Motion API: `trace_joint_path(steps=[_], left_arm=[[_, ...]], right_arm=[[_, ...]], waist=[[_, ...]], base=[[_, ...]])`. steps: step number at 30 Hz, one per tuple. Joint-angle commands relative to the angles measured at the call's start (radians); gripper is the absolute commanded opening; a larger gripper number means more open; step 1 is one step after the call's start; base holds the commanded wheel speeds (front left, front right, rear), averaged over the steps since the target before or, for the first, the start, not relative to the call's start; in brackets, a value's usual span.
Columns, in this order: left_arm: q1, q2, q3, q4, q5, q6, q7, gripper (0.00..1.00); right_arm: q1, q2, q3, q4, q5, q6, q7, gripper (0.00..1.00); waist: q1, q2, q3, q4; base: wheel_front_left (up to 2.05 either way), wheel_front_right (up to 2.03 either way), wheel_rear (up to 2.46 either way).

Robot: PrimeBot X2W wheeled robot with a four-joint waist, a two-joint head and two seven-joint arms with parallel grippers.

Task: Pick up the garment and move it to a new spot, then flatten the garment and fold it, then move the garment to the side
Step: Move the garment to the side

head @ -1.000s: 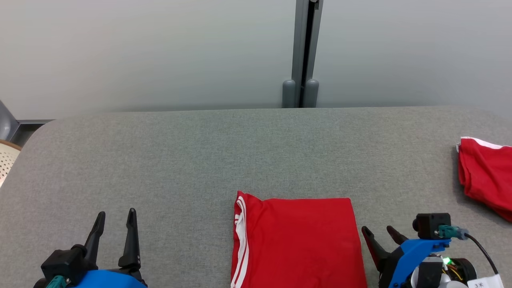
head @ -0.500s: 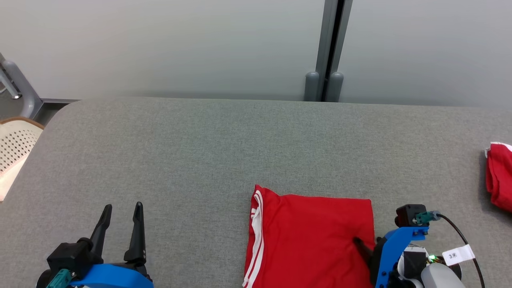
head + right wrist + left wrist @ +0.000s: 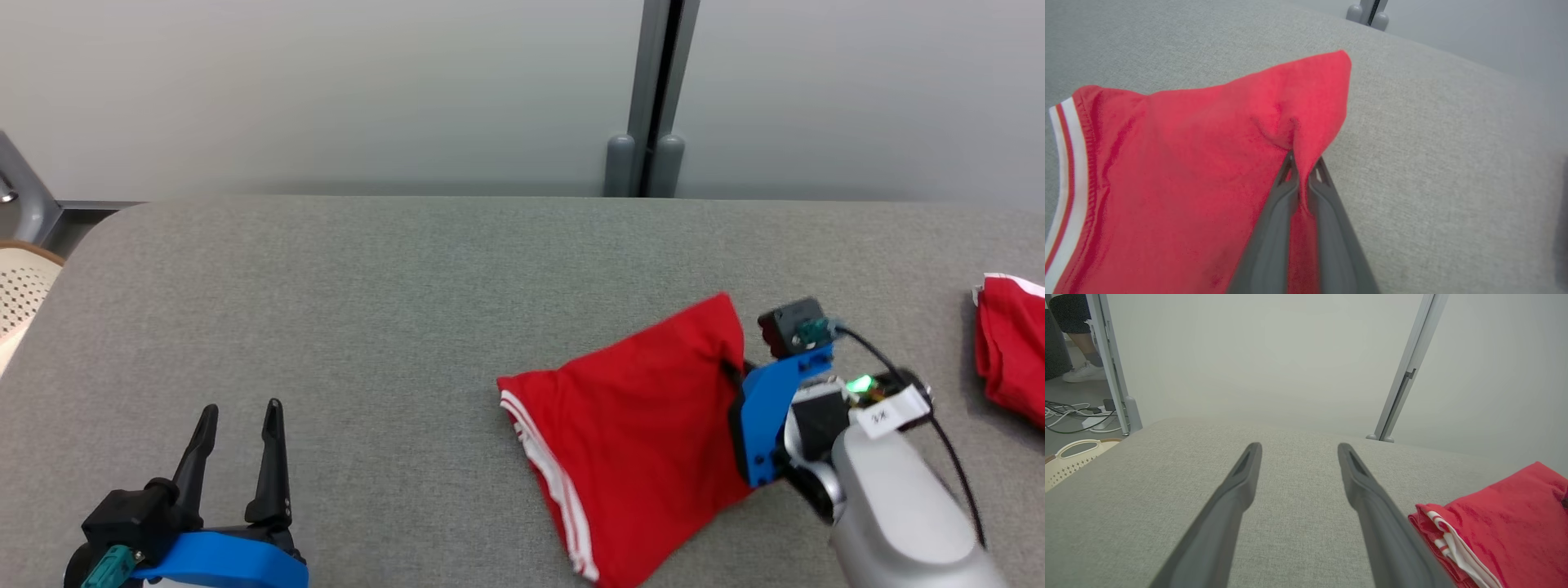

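The garment (image 3: 637, 433) is a folded red piece with white stripes along one edge, lying skewed on the grey table (image 3: 392, 294). My right gripper (image 3: 733, 371) is shut on its right edge, and the cloth puckers between the fingers (image 3: 1300, 161) with that corner lifted. The garment (image 3: 1180, 171) spreads left of the fingers in the right wrist view. My left gripper (image 3: 238, 420) stands open near the table's front left, apart from the garment (image 3: 1498, 526), with nothing between its fingers (image 3: 1294, 451).
A second red cloth (image 3: 1012, 343) lies at the table's right edge. A pale perforated basket (image 3: 20, 298) sits off the left end on the floor. A grey post (image 3: 649, 98) stands behind the table against the wall. A person's foot (image 3: 1081, 373) shows far left.
My right gripper has shut on the garment's right edge, and the garment is now turned askew. The head camera has shifted. The left gripper stays open.
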Motion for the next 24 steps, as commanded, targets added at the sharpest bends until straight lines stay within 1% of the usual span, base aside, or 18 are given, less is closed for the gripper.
trace_joint_path(steps=[1,4,5,7,12,15,20,21,24], left_arm=[[-0.007,0.001,0.008,-0.014,0.009,0.002,-0.008,1.00],[-0.021,-0.004,0.014,-0.029,0.016,0.000,-0.010,1.00],[-0.021,-0.004,0.014,-0.029,0.016,0.000,-0.010,1.00],[-0.031,-0.009,0.018,-0.035,0.021,-0.004,-0.011,1.00],[-0.065,-0.016,0.025,-0.046,0.037,-0.017,-0.014,1.00],[-0.088,-0.016,0.033,-0.049,0.046,-0.026,-0.014,1.00],[-0.132,-0.003,0.035,-0.060,0.065,-0.037,-0.015,1.00],[-0.151,0.005,0.035,-0.070,0.071,-0.041,-0.012,1.00],[-0.175,0.019,0.037,-0.089,0.078,-0.042,0.001,1.00]], right_arm=[[-0.059,-0.052,0.023,-0.039,-0.024,0.000,0.018,0.00],[-0.138,-0.108,0.057,-0.087,-0.026,0.000,0.066,0.00],[-0.138,-0.108,0.057,-0.087,-0.026,0.000,0.066,0.00],[-0.180,-0.149,0.073,-0.111,-0.019,0.000,0.104,0.00],[-0.264,-0.244,0.110,-0.174,0.021,0.000,0.207,0.00],[-0.305,-0.300,0.135,-0.211,0.045,0.000,0.249,0.00],[-0.373,-0.386,0.160,-0.238,0.070,0.000,0.282,0.00],[-0.395,-0.418,0.158,-0.238,0.078,0.000,0.283,0.00],[-0.424,-0.466,0.158,-0.240,0.075,0.000,0.279,0.00]], waist=[[0.0000,-0.0001,0.024,-0.031],[0.0000,-0.0001,0.050,-0.065],[0.0000,-0.0001,0.050,-0.065],[0.0000,-0.0001,0.070,-0.090],[0.0000,-0.0001,0.122,-0.164],[0.0000,-0.0001,0.156,-0.211],[0.0000,-0.0001,0.214,-0.274],[0.0000,-0.0001,0.241,-0.293],[0.0000,-0.0001,0.279,-0.315]], base=[[0.00,0.00,0.00],[0.00,0.00,0.00],[0.00,0.00,0.00],[0.00,0.00,0.00],[0.00,0.00,0.00],[0.00,0.00,0.00],[0.00,0.00,0.00],[0.00,0.00,0.00],[0.00,0.00,0.00]])
